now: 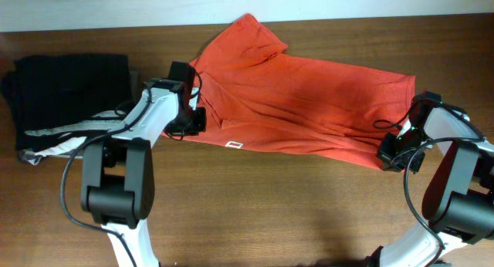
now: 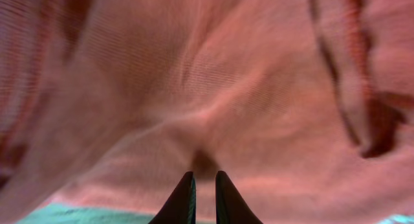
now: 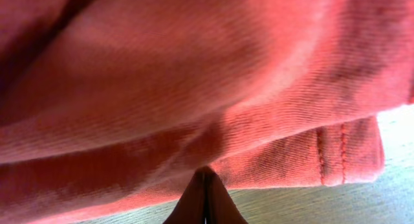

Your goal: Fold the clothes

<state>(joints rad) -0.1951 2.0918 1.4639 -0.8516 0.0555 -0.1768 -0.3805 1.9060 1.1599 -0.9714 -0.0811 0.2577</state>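
Pinching the T-shirt (image 1: 301, 101) at both ends: my left gripper (image 1: 194, 119) and right gripper (image 1: 392, 153) are clamping its near edge, long axis running sideways between them.

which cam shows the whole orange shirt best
Overhead: it shows the whole orange-red T-shirt lying across the table. The left wrist view gives only blurred fabric, and the right wrist view only a stitched hem corner up close.
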